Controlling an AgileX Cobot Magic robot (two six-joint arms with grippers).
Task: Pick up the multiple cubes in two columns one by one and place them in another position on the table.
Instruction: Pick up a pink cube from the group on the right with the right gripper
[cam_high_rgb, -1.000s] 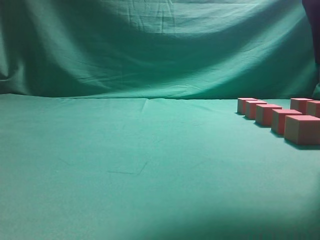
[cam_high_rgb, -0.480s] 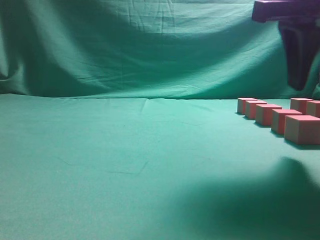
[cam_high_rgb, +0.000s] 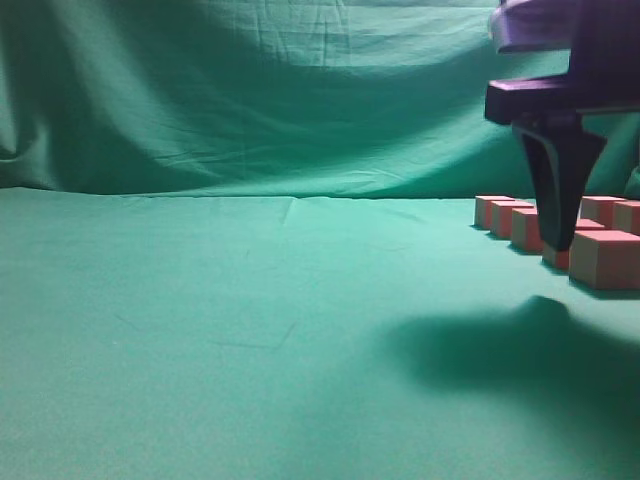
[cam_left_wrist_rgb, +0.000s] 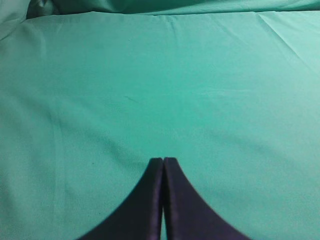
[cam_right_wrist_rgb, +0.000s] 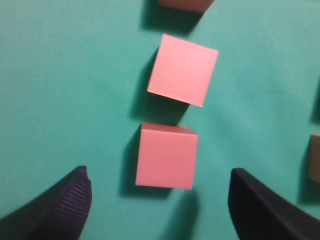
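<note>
Since a second ago: right tool has come down further over the near-right part of the table; cubes unmoved.

Item: cubes, small, pinkish-red tops, tan sides, sharp-edged, standing in two columns running from the table's right edge toward the backdrop.

Right tool: fingers wide apart, holding nothing, poised above the nearest cube of one column, one finger to either side of it, not touching. The next cube sits just beyond, turned slightly askew.

Left tool: fingers pressed together, empty, over bare cloth well apart from the cubes.

Handling, as judged: light, rigid, matte, unlikely to slip or crush. Best taken across two opposite flat sides, squarely and centred; a corner-on grip would probably twist it. Close neighbours leave little clearance, so a straight descent seems wise.
</note>
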